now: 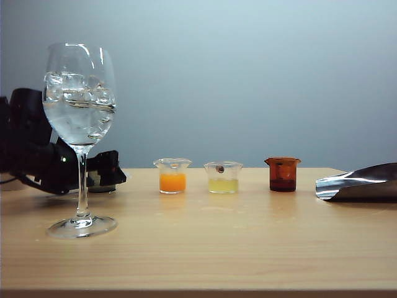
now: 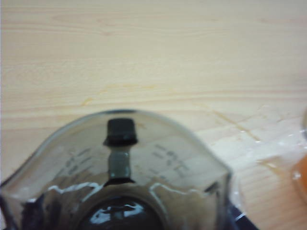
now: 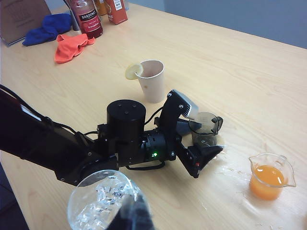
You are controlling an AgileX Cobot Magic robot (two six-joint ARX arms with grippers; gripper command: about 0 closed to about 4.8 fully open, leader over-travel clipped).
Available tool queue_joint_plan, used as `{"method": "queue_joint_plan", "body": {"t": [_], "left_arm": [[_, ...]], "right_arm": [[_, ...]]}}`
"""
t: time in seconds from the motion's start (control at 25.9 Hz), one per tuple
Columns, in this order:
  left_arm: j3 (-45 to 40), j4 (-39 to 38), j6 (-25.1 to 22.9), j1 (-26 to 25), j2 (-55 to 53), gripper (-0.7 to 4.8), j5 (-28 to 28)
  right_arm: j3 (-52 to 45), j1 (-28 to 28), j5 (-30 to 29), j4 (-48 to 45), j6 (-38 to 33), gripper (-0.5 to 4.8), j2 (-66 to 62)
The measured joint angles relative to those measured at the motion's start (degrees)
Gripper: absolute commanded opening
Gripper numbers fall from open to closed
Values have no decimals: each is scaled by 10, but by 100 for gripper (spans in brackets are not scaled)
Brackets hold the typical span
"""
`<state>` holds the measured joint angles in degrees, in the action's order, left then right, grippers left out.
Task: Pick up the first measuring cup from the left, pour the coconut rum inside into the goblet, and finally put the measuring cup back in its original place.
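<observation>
The smoky-grey first measuring cup (image 3: 203, 128) stands upright on the table and looks empty; in the left wrist view the measuring cup (image 2: 158, 167) fills the near edge. My left gripper (image 3: 213, 139) is open, one finger on each side of the cup with a gap showing. In the exterior view the left gripper (image 1: 107, 171) sits low behind the goblet (image 1: 79, 93), and the cup is hidden there. The goblet holds ice and clear coconut rum (image 1: 79, 124). Seen from above, the goblet (image 3: 96, 201) lies right under my right gripper (image 3: 136, 215), a dark blur whose jaws I cannot make out.
Right of the goblet stand a clear cup of orange liquid (image 1: 172, 176), a cup of pale yellow liquid (image 1: 223, 177) and an amber cup (image 1: 283, 174). A metal scoop (image 1: 356, 182) lies far right. A paper cup (image 3: 151, 80), bottles (image 3: 88, 17) and cloths (image 3: 72, 45) sit behind. Droplets wet the table (image 3: 230, 167).
</observation>
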<state>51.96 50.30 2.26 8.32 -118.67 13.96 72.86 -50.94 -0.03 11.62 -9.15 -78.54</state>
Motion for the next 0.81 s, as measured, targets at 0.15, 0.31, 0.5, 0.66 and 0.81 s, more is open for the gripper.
{"method": "queue_joint_plan", "body": {"t": [0.15, 0.31, 0.5, 0.66, 0.81], "left_arm": [[0, -62, -1, 0, 49, 479, 2], [0, -125, -2, -1, 73, 479, 2], [0, -229, -21, -16, 115, 479, 18], [0, -322, -28, -45, 168, 479, 68], [0, -401, -28, -59, 221, 479, 83]], "right_arm": [[0, -1, 0, 9, 0, -9, 0], [0, -2, 0, 10, 0, -9, 0], [0, -1, 0, 36, 0, -9, 3], [0, -2, 0, 42, 0, -9, 23], [0, -2, 0, 40, 0, -9, 30]]}}
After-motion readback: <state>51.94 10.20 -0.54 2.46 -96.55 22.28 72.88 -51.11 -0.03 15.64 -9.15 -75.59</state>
